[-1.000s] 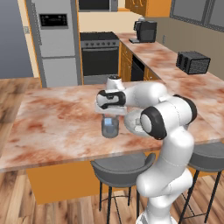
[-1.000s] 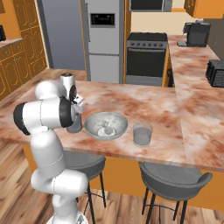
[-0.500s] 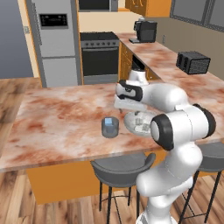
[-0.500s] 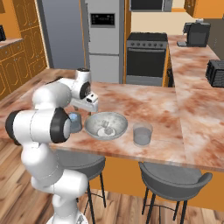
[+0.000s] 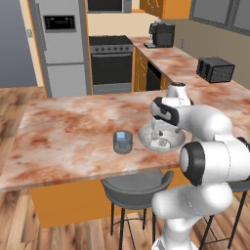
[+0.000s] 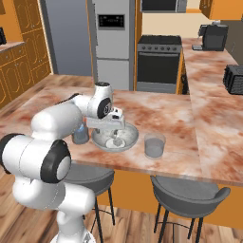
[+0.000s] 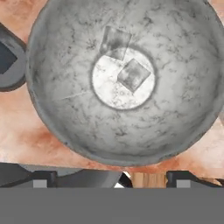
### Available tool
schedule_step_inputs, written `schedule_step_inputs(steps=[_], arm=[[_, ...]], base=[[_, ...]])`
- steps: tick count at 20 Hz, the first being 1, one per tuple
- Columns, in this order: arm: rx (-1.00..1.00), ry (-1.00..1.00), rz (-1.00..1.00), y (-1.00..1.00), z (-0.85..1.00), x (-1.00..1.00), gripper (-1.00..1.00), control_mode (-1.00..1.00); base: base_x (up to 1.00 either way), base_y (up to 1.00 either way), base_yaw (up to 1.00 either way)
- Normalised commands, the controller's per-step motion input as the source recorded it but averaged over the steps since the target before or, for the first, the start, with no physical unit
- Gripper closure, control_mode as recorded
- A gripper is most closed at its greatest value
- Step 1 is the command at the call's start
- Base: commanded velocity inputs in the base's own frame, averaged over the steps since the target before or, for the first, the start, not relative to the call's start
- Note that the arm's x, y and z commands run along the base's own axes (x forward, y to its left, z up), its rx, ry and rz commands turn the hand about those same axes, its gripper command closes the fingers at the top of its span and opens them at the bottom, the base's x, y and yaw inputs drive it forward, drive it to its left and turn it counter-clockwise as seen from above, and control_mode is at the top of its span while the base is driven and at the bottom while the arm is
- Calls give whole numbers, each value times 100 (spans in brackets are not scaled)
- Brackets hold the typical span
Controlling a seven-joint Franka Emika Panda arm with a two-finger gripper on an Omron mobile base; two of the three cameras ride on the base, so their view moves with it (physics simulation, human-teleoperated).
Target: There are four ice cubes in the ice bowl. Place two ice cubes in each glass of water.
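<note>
White arm's open, empty gripper (image 7: 146, 179) is hovering over the shallow speckled silvery-grey bowl (image 7: 57, 109) holding 2 translucent ice cubes (image 7: 134, 75); likely slippery, so pinch flat opposite faces.

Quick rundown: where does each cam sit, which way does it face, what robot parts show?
Left base view: behind-left, looking forward-down at the ice bowl and one glass; arm lower right.
Right base view: behind-right, same bowl, second glass; arm lower left.
Hand view: straight down into the bowl at two ice cubes; fingertips at the bottom.
All share the bowl.
</note>
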Motion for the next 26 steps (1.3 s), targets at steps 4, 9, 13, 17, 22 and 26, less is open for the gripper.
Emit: schedule_step_inputs(steps=[4, 9, 13, 17, 22, 26], arm=[[-30, 3, 55, -17, -35, 11, -100, -100], [-5, 3, 11, 5, -20, 44, -100, -100], [0, 10, 4, -3, -17, 68, -100, -100], [0, 11, 6, -14, -28, 35, -100, -100], [1, 8, 7, -13, -47, 5, -100, -100], [3, 1, 7, -2, -42, 11, -100, -100]], base=[[0, 0, 0], [0, 0, 0], [0, 0, 0], [0, 0, 0], [0, 0, 0], [0, 0, 0]])
